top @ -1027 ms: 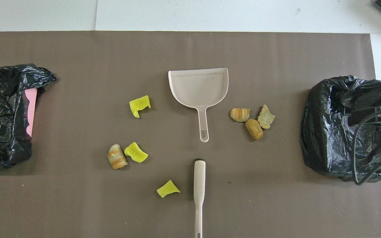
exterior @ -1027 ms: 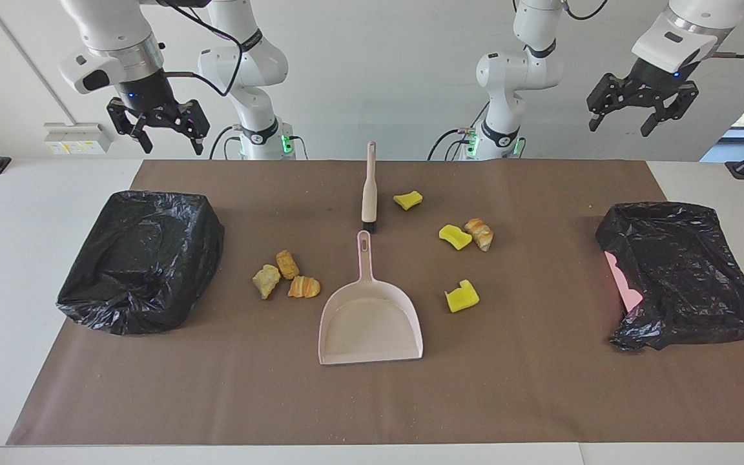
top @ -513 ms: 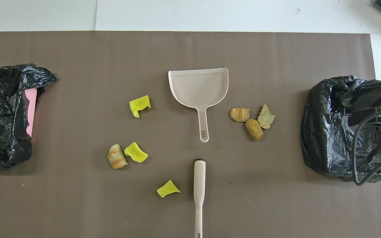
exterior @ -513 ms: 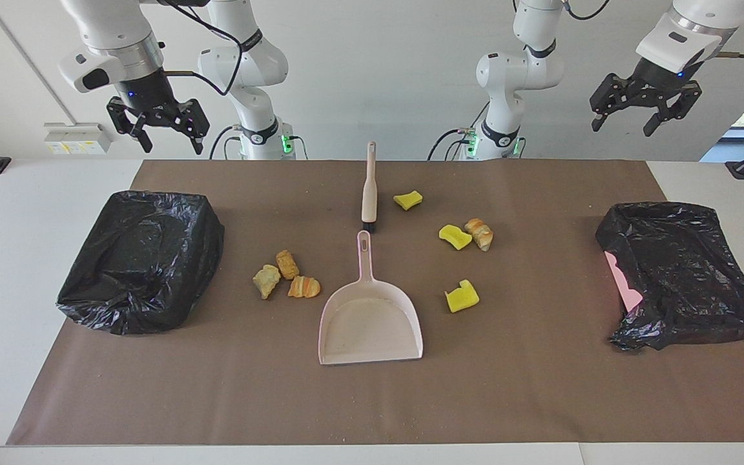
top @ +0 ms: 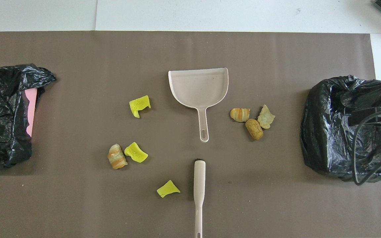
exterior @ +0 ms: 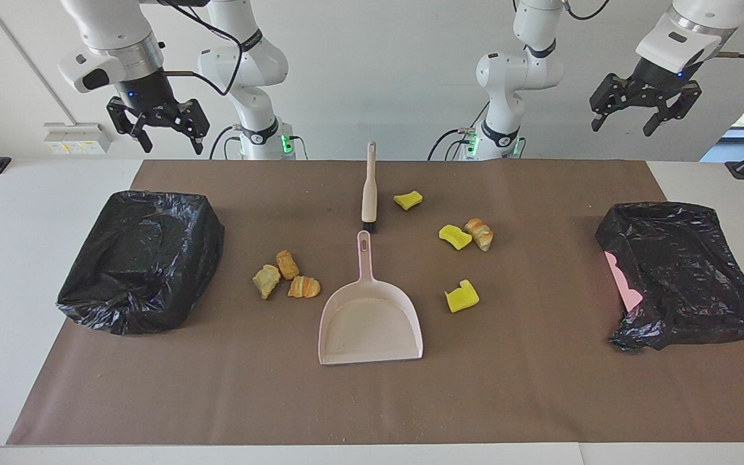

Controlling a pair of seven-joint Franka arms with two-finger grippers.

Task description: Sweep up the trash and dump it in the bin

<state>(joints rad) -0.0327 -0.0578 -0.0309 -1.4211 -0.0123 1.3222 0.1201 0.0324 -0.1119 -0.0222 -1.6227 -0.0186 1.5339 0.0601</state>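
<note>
Trash scraps [exterior: 459,236] [top: 135,153]: seven. Dustpan [exterior: 371,320] [top: 198,87]: one. Brush [exterior: 369,190] [top: 199,185]: one. Black-bagged bins [exterior: 143,258] [top: 349,129]: two.

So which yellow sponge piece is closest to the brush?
The yellow sponge piece lying right beside the brush, nearest the robots. The second touches a bread lump, and the third sits alone beside the dustpan.

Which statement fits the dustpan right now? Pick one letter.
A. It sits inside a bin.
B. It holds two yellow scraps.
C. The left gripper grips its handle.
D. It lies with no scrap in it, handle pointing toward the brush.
D: the dustpan lies on the mat with no scrap in it, and its handle points at the brush.
</note>
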